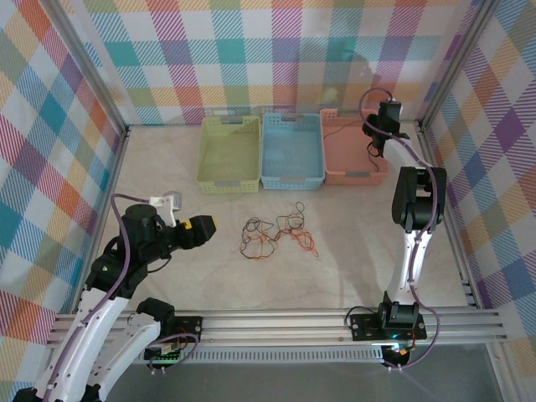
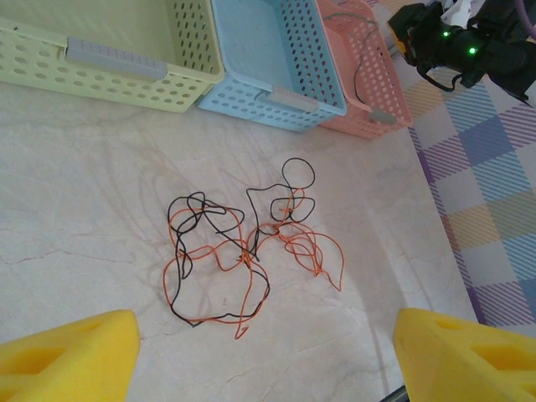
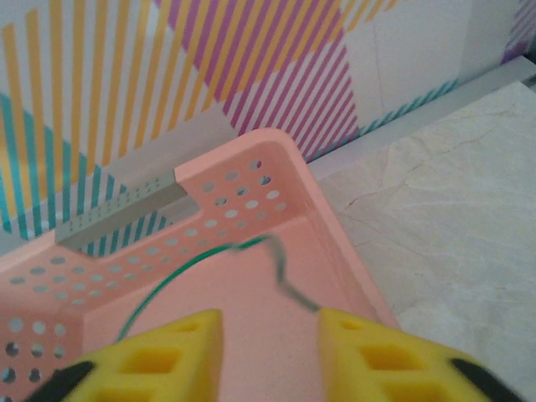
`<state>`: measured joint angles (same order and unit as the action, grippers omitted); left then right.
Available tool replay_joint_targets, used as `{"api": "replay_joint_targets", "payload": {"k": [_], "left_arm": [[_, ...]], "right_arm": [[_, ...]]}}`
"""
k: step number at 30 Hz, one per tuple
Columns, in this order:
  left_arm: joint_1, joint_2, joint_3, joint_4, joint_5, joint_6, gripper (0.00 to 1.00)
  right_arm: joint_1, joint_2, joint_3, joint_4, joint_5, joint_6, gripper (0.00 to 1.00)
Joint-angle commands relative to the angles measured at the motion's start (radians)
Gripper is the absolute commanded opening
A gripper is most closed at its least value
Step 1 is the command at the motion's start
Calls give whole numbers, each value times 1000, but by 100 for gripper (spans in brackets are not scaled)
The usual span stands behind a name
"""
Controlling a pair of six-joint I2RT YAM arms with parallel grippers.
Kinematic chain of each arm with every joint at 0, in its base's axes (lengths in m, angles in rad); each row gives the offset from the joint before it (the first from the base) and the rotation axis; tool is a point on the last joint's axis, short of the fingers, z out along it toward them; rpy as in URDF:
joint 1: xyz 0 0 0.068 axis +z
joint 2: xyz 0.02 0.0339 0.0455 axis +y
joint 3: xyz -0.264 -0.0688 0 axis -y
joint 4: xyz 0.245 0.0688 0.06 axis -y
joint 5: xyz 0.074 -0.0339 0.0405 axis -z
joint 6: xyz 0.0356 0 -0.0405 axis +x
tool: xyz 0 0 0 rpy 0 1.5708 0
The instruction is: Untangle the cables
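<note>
Landmark: the blue basket (image 1: 291,177), the middle one of three.
Tangle: the cables (image 1: 276,236) lie on the tabletop (image 1: 360,251), just in front of the blue basket.
Left gripper (image 1: 203,228): it sits in front of the blue basket and off to the left. Its jaws are spread wide and hold nothing. They point at the tangle but are well apart from it.
Right gripper (image 3: 270,322): it hangs over the pink basket (image 3: 251,151), just right of the blue basket. You can see a gap between its jaws, and nothing is squeezed in it.
Green cable (image 3: 209,255): it lies in the pink basket, just past the right jaws.
Hard to see: one end of the green cable comes close to a yellow finger (image 3: 368,352), and you cannot tell if they touch. Its other end is hidden behind the other finger.
Look: the strands are thin, orange-red and black. They curl in loops and squiggles, in two loose clumps that are joined.
</note>
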<state>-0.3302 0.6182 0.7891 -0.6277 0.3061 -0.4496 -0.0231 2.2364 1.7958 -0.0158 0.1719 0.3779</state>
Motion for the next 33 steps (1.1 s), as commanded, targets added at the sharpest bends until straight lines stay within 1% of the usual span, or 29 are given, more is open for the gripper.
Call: {"api": "replay_joint_targets", "payload": {"k": [1,5,9,13,15,17,20,23,25,28,30,33], "left_arm": [[8,2,-23,39,30,-7,79],[8,18,-36,56,45,-19,79],[6,29,-63,86,57,-41,79],[1,65,-101,126,73,-68,79],[-9,99,-121,155,74,-84,78],[-30,143,-136,195,64,-93,77],[-77,244,-125,229,16,-90,74],[-134,380,-76,231,-19,-71,69],[-167,465,-51,236,-53,-60,66],[-176,581,-24,251,-74,-50,62],[-176,655,4,253,-65,-43,58],[-176,744,44,255,-62,-38,55]], "right_arm": [[-4,-50,13,2,-60,-6,46],[-2,-137,-48,18,-85,32,48],[14,-270,-170,52,-113,101,47],[72,-447,-342,102,-140,155,47],[115,-539,-436,131,-167,154,47],[172,-624,-516,140,-162,147,47],[275,-740,-642,153,-156,103,47],[380,-825,-744,135,-158,68,46],[442,-863,-813,144,-190,41,46],[494,-908,-898,146,-202,40,46],[512,-936,-949,165,-222,29,45],[531,-954,-1013,199,-223,9,45]]}}
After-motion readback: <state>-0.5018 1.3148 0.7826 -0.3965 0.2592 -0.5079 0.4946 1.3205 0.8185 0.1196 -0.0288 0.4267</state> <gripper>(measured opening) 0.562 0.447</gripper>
